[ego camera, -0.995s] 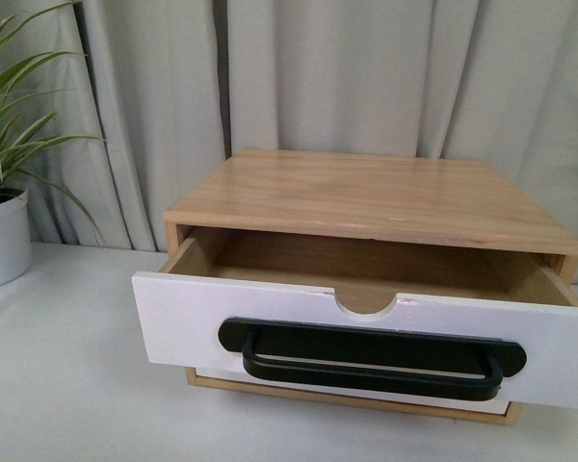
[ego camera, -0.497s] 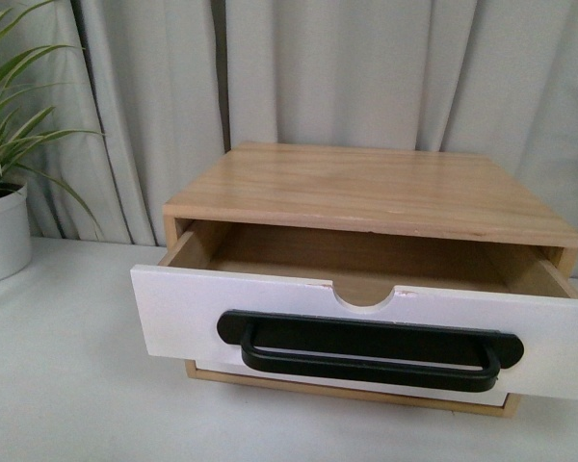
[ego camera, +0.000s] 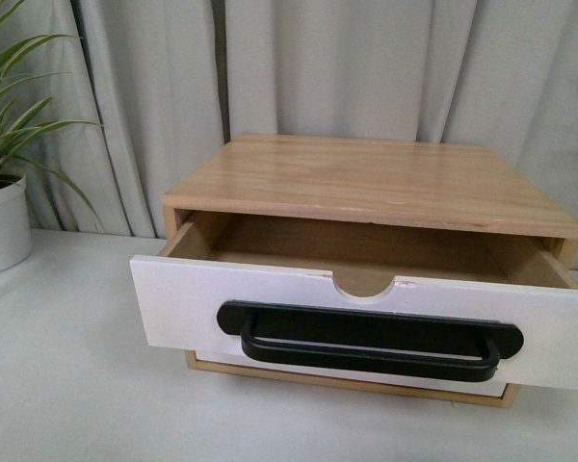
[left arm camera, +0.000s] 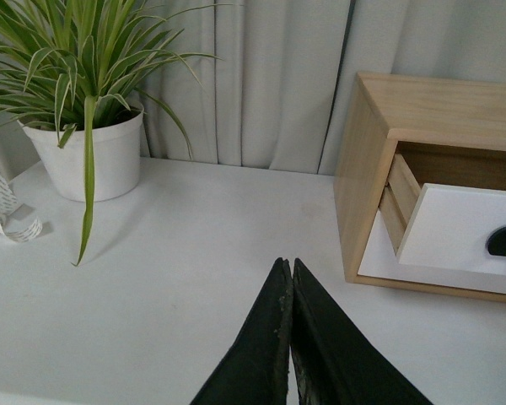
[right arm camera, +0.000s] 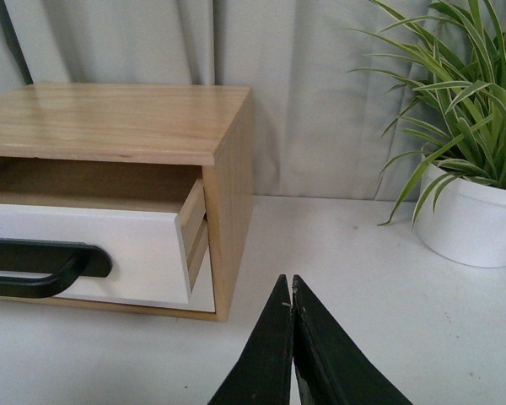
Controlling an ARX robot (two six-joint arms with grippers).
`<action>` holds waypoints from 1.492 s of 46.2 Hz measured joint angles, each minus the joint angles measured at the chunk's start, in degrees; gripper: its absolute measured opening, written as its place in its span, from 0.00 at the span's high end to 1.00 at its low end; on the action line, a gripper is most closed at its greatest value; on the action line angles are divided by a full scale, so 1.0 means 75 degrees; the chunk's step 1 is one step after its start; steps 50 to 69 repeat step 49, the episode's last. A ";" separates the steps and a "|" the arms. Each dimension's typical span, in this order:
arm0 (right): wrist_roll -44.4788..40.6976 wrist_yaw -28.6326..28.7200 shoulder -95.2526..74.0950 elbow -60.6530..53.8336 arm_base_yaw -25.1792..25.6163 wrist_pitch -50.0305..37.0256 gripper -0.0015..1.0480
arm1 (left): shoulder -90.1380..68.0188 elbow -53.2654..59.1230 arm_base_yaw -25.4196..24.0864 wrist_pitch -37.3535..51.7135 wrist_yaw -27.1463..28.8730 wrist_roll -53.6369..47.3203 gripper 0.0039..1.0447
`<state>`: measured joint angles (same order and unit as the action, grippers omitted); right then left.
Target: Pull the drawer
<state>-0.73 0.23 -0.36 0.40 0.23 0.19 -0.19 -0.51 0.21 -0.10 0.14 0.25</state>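
**Drawer stands pulled out, both grippers closed and empty**

The left gripper (left arm camera: 287,278) has its black jaws pressed together with nothing between them. It hangs over the bare white table (left arm camera: 177,278), apart from the cabinet (left arm camera: 367,169). The right gripper (right arm camera: 291,291) is closed the same way, empty, above the table on the cabinet's other side. Neither arm shows in the front view.

In the front view the drawer (ego camera: 183,298) sits at the centre, drawn partway out of the wooden cabinet towards 6 o'clock. Its white front carries a long black handle (ego camera: 366,344) and a half-round notch (ego camera: 363,283) in the top edge. Behind the front, the light wood interior is open to view. Below it, a plain white front (ego camera: 366,371) sits flush in the cabinet, mostly hidden.

A plant in a white pot (ego camera: 0,226) stands at 9 o'clock, well apart from the cabinet. The right wrist view shows another potted plant (right arm camera: 472,219) beyond the cabinet's right side. Grey curtains (ego camera: 366,67) hang behind everything. In the left wrist view a curl of white tape (left arm camera: 4,215) lies just beside the pot.
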 joint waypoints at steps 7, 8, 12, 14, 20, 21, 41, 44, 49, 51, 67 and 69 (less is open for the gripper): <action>0.0000 0.0000 0.0017 0.0000 0.0000 0.0000 0.99 | 0.0000 0.0000 0.0000 0.0000 -0.0003 0.0000 0.96; 0.0000 0.0003 0.0017 0.0000 0.0000 0.0000 0.99 | 0.0000 0.0000 0.0000 0.0000 0.0003 0.0000 0.96; -0.0003 0.0000 0.0017 0.0000 0.0000 0.0000 0.85 | 0.0000 0.0000 0.0000 0.0000 0.0000 0.0000 0.78; -0.0003 0.0000 0.0017 0.0000 0.0000 0.0000 0.75 | 0.0000 0.0000 0.0000 0.0000 -0.0003 0.0000 0.68; -0.0003 0.0000 0.0017 0.0000 0.0000 0.0000 0.48 | 0.0000 0.0000 0.0000 0.0000 0.0000 0.0000 0.40; -0.0003 0.0000 0.0017 0.0000 0.0000 0.0000 0.44 | 0.0000 0.0000 0.0000 0.0000 0.0000 0.0000 0.37; 0.0015 0.0000 0.0017 0.0000 0.0000 0.0000 0.09 | 0.0000 0.0000 0.0000 0.0000 0.0000 0.0000 0.05; 0.0015 0.0000 0.0017 0.0000 0.0000 0.0000 0.09 | 0.0000 0.0000 0.0000 0.0000 0.0000 -0.0003 0.05; 0.0015 0.0000 0.0017 0.0000 0.0000 0.0000 0.09 | 0.0000 0.0000 0.0000 0.0000 0.0000 -0.0003 0.05; 0.0015 0.0000 0.0017 0.0000 0.0000 0.0000 0.09 | 0.0000 0.0000 0.0000 0.0000 0.0000 -0.0003 0.05; 0.0015 0.0000 0.0017 0.0000 0.0000 0.0000 0.09 | 0.0000 0.0000 0.0000 0.0000 0.0000 -0.0003 0.05; 0.0015 0.0000 0.0017 0.0000 0.0000 0.0000 0.09 | 0.0000 0.0000 0.0000 0.0000 0.0000 -0.0003 0.05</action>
